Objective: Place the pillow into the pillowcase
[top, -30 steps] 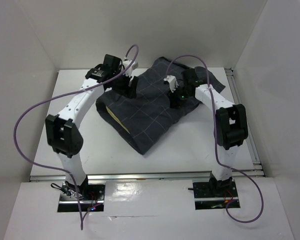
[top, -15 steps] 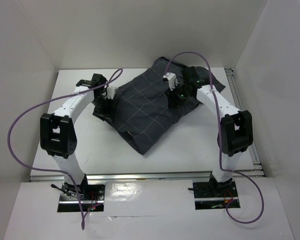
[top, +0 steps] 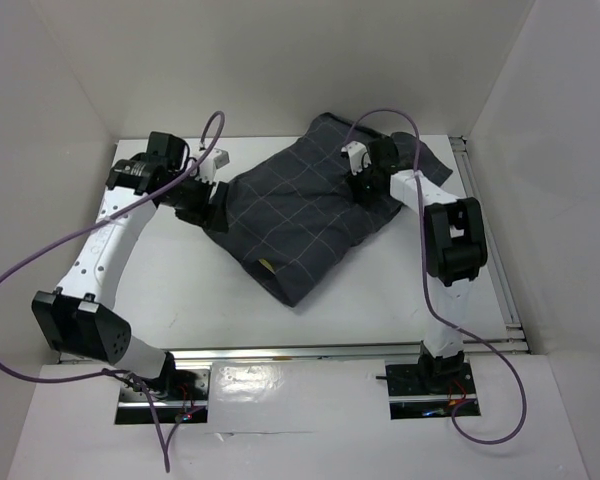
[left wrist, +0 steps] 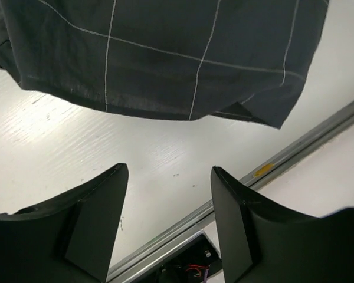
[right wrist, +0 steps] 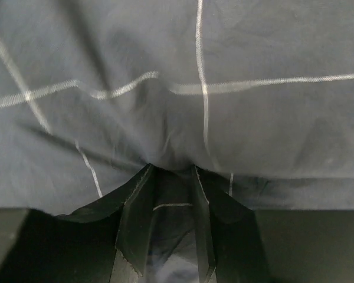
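Evidently limp and light, the pillowcase (top: 300, 215) wants gripping at its hem: your right end effector (right wrist: 171, 177) pinches a fold, your left end effector (left wrist: 168, 172) stands released.

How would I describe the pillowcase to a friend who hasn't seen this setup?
In the middle of the white table lies a big, puffy cloth: the pillowcase. It is dark charcoal crossed by a thin pale grid, and nothing else there has that pattern.
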Robot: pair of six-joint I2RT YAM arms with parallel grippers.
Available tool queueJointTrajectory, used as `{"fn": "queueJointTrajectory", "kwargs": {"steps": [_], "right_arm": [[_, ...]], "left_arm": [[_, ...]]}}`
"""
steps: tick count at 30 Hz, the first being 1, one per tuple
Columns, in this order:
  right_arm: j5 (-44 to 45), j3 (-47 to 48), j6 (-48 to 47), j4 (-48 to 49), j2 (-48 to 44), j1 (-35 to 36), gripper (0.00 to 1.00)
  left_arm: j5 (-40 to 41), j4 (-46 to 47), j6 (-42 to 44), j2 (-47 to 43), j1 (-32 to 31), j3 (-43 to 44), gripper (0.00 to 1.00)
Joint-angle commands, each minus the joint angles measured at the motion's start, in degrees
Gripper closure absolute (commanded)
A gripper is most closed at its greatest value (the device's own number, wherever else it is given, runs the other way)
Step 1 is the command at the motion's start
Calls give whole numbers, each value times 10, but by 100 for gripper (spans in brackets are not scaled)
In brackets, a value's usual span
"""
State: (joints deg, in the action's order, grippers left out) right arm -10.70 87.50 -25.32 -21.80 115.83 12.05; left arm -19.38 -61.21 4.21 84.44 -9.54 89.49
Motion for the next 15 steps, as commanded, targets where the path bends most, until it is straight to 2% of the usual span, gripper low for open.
{"fn": "queueJointTrajectory", "kwargs": {"steps": [1, 6, 11, 15], "right_arm": [[46, 28, -9, -34, 27, -33, 63], [-8, 2, -9, -98, -22, -38, 65], [-76, -13, 12, -181, -67, 8, 68], [-113, -14, 12, -227, -79, 61, 68]], "left_arm": [[-73, -2, 21, 5, -10, 22, 28], [-130, 25, 21, 40, -30, 44, 28], [-116, 47, 21, 102, -80, 92, 28], [-140, 53, 8, 137, -86, 129, 28]]}}
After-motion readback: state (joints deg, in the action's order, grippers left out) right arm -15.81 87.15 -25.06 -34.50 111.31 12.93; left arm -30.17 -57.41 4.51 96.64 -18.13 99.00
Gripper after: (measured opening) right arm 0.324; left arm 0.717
